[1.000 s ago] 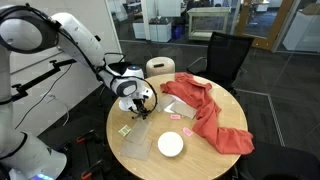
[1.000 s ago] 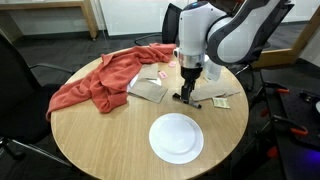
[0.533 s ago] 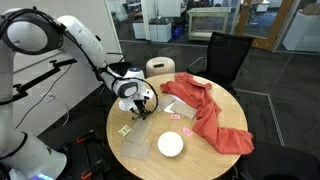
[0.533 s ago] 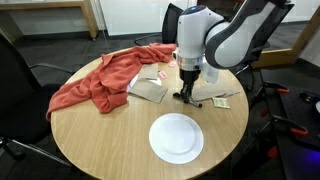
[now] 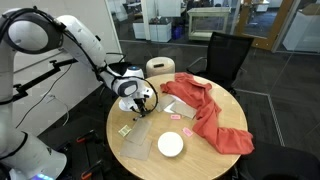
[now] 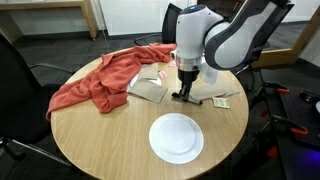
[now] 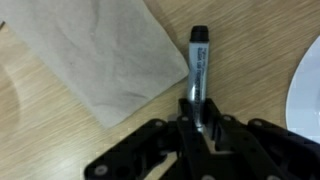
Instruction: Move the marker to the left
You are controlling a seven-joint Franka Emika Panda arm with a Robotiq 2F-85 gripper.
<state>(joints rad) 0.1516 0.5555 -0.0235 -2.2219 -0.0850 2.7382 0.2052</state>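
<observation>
In the wrist view the gripper (image 7: 200,125) has its fingers clenched on the near end of the black marker (image 7: 198,65). The marker lies low on the round wooden table (image 7: 250,50), just right of a grey paper napkin (image 7: 100,50) and left of the white plate (image 7: 310,95). In an exterior view a red cloth (image 6: 100,78) is spread further left, well apart from the marker.

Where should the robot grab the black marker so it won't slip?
Grab the marker across its thin barrel, coming straight down from above. It lies flat on the table, long and round, so pinch its two long sides. The end effector straddles it that way.
</observation>
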